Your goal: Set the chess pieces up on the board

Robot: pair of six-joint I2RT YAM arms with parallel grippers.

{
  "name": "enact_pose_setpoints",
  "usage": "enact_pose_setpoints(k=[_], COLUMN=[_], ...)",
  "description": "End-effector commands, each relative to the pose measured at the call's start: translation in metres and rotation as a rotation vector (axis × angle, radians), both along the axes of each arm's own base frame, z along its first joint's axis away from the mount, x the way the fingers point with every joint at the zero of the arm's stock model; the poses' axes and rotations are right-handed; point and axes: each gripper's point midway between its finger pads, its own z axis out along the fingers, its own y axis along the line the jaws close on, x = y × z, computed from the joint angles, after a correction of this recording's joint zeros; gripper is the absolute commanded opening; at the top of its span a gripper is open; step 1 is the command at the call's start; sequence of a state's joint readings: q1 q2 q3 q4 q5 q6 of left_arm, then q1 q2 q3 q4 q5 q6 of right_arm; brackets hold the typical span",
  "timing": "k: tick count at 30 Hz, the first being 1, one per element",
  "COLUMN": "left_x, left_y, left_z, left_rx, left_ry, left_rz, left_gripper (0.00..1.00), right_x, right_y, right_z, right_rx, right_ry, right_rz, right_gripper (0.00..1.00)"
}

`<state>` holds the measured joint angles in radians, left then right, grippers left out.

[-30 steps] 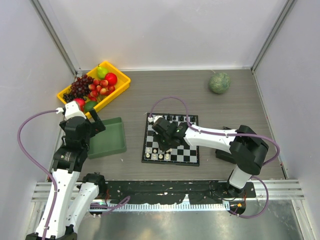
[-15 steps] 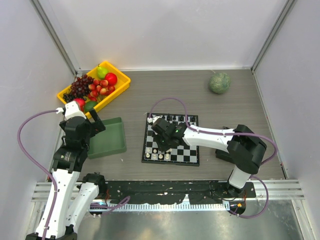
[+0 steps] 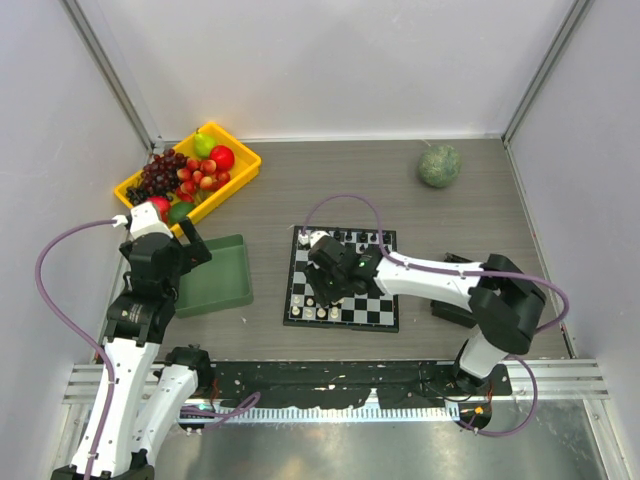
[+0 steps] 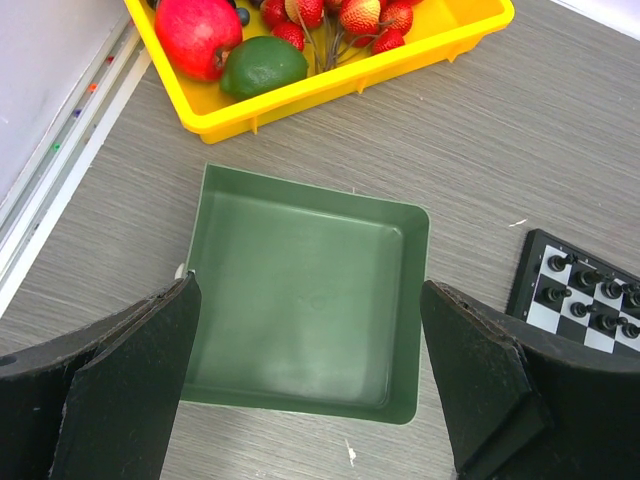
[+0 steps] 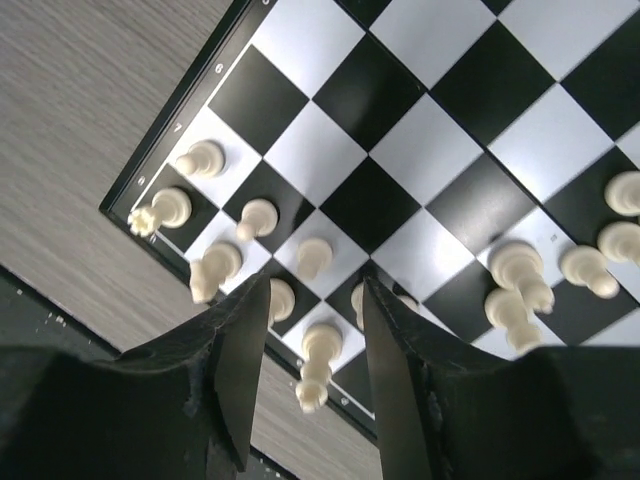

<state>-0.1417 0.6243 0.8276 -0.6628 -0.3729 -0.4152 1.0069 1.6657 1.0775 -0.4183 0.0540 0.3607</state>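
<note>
While the chess pieces (image 5: 313, 366) stand upright, left pincer (image 4: 308, 293) and right pincer (image 5: 315, 284) gape.

Grey wood-grain tabletop (image 3: 330, 190) is carrying everything in front of me. Yellow rectangular plastic tray (image 4: 340, 85) is sitting at the far left, turned at an angle. Dark green square plastic tray (image 3: 222, 283) is lying just beside it on my side; in my left wrist view a narrow strip of table is showing between them. Flat black-and-white checkered chessboard (image 3: 380, 300) is lying mid-table, near the green tray and not touching it. Mottled green round object (image 3: 439, 165) is resting far right, well apart from everything else. Dark flat object (image 3: 448, 308) is lying near the chessboard's right edge, partly hidden; I'm not making out what it is.
</note>
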Motion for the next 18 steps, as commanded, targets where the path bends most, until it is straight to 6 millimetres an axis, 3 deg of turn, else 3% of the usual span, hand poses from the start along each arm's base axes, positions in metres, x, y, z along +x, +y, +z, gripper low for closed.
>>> enact_pose_setpoints(k=[1, 5, 8, 18], left_x=[0.008, 0.01, 0.011, 0.011], left_y=[-0.004, -0.006, -0.008, -0.009], left_z=[0.009, 0.008, 0.01, 0.01], left_rx=[-0.024, -0.033, -0.042, -0.049], left_ry=[-0.049, -0.042, -0.049, -0.05], left_rz=[-0.011, -0.016, -0.021, -0.025], left_gripper=[0.99, 0.99, 0.99, 0.99], right_x=[0.006, 0.011, 0.013, 0.005], right_y=[0.001, -0.017, -0.031, -0.04], right_z=[0.048, 0.05, 0.04, 0.013], right_rx=[0.128, 0.119, 0.083, 0.033], right_ry=[-0.118, -0.14, -0.113, -0.051], right_rz=[-0.01, -0.078, -0.111, -0.129], right_gripper=[0.5, 0.5, 0.48, 0.34])
